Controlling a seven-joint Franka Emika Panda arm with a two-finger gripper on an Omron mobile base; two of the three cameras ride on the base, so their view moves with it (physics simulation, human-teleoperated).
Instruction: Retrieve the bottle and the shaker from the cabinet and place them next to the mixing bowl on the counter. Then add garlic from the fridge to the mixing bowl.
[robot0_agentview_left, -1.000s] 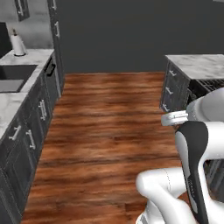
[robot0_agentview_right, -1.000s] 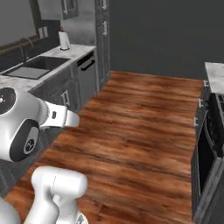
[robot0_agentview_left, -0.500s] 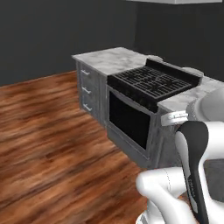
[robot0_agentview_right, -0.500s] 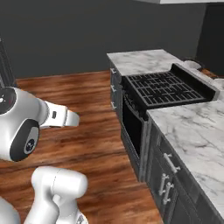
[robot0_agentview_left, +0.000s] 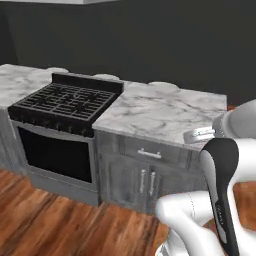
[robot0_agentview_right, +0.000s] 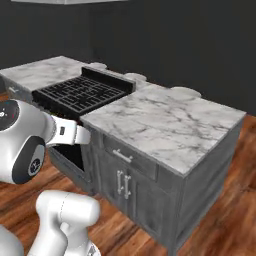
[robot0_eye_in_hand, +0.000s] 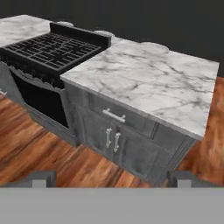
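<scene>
hand view: the gripper (robot0_eye_in_hand: 109, 177) is spread and empty before a marble counter (robot0_eye_in_hand: 148, 83) beside the stove (robot0_eye_in_hand: 48, 48); the cabinet must be found next

A marble counter (robot0_agentview_left: 160, 112) runs across the middle of the frame, against a dark wall (robot0_agentview_left: 165, 40). At its left end sits a black stove (robot0_agentview_left: 65, 102) with grid grates, its dark oven door (robot0_agentview_left: 55, 155) below. Under the counter, right of the stove, a grey cabinet (robot0_eye_in_hand: 127, 148) has a drawer (robot0_eye_in_hand: 114, 115) with a metal handle above two doors. Wood floor (robot0_eye_in_hand: 39, 153) fills the lower left.
</scene>
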